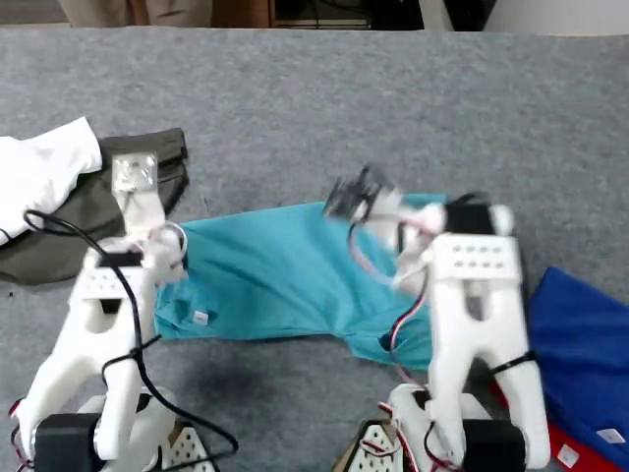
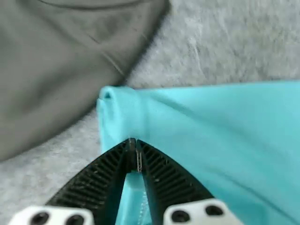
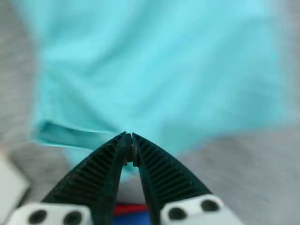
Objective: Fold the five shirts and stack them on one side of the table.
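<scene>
Both the left gripper (image 2: 132, 145) and right gripper (image 3: 127, 140) have fingers (image 2: 105, 176) closed.

Your table (image 1: 442, 108) is covered w/ grey felt-like cloth, matt & fuzzy. Teal shirt (image 1: 275, 275): thin smooth cloth, matt, soft creases. Olive shirt (image 1: 59, 241) & white shirt (image 1: 39, 167): matt cloth too. Blue shirt (image 1: 580, 344): smooth cloth. Your left gripper (image 2: 133, 146) & right gripper (image 3: 129, 143): black matt plastic, ribbed inside. Arm shells (image 1: 472, 265): smooth white plastic, slight sheen.
</scene>
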Robot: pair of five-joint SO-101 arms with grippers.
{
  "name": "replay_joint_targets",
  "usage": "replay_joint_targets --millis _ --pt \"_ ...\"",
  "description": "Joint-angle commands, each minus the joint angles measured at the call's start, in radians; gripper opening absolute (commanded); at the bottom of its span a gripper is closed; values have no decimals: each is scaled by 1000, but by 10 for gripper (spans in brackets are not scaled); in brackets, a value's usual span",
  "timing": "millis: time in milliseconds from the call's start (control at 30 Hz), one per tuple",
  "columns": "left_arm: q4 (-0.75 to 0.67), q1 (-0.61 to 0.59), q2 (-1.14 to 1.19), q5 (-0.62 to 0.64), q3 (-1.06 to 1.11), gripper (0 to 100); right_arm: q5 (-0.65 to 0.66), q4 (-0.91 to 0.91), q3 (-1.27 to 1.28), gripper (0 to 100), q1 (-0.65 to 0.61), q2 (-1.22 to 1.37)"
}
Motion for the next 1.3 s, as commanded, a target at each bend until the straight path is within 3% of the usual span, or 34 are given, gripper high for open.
replay_joint_targets --millis 0,167,300,433,600,867,1133,1267 --pt "204 -20 -8 6 -241 19 3 8 -185 8 44 107" --pt "204 95 -2 8 -279 19 -94 -107 -265 6 45 398" --pt "74 169 51 8 -195 19 -147 -221 -348 5 61 641" --pt "-31 83 171 26 -163 19 -183 -269 -512 5 94 863" --pt "-86 -35 349 89 -227 19 -213 -199 -808 5 142 1058" --pt "-80 -55 484 91 -382 19 -210 14 -1239 5 139 1208" --pt "204 -61 430 91 -594 19 -138 342 -1546 5 136 1216" --pt "341 -54 394 91 -667 19 -143 364 -1610 5 168 1196"
